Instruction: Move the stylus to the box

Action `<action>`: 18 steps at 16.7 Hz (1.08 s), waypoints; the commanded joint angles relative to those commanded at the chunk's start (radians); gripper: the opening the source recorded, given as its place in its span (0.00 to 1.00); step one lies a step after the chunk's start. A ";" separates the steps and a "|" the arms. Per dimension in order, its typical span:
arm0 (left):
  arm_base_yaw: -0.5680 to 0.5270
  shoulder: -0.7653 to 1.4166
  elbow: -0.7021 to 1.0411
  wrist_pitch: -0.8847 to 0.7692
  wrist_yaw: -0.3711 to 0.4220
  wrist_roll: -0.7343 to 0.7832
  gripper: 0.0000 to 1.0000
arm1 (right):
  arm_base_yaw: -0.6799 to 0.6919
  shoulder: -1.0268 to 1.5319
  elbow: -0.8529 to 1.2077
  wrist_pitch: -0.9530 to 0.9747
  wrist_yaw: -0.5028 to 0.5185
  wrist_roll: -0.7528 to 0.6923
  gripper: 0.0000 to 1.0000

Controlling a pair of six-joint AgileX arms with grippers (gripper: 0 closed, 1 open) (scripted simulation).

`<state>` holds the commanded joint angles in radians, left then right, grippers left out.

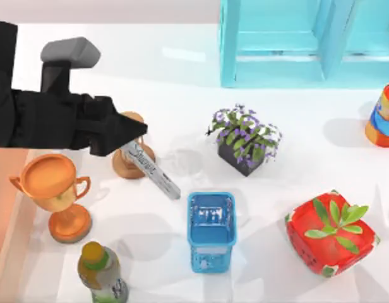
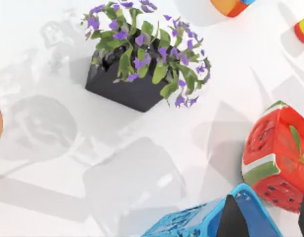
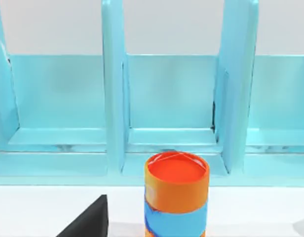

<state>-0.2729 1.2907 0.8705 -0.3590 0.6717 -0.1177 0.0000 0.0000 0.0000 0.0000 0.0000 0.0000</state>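
One arm is at work: the left gripper [image 1: 132, 140] reaches in from the table's left side and sits over the black-capped end of the stylus [image 1: 155, 170], apparently clenched on it, while the silver barrel slants out toward the blue mesh basket [image 1: 211, 230]. The box [image 1: 2, 208] is a pale orange-brown strip at the left edge. A grip so near one end could let the stylus pivot or slip, and swinging left risks clipping the hourglass [image 1: 131, 158] directly beneath or the trophy [image 1: 52, 192]. The right arm idles facing the orange can [image 3: 176, 195].
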 joint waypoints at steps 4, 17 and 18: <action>0.145 -0.118 0.049 -0.194 0.085 0.071 0.00 | 0.000 0.000 0.000 0.000 0.000 0.000 1.00; 0.201 -0.034 0.207 -0.312 0.035 0.306 0.00 | 0.000 0.000 0.000 0.000 0.000 0.000 1.00; 0.215 -0.014 0.248 -0.333 0.019 0.376 0.00 | 0.000 0.000 0.000 0.000 0.000 0.000 1.00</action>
<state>-0.0577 1.2770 1.1185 -0.6923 0.6909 0.2583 0.0000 0.0000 0.0000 0.0000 0.0000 0.0000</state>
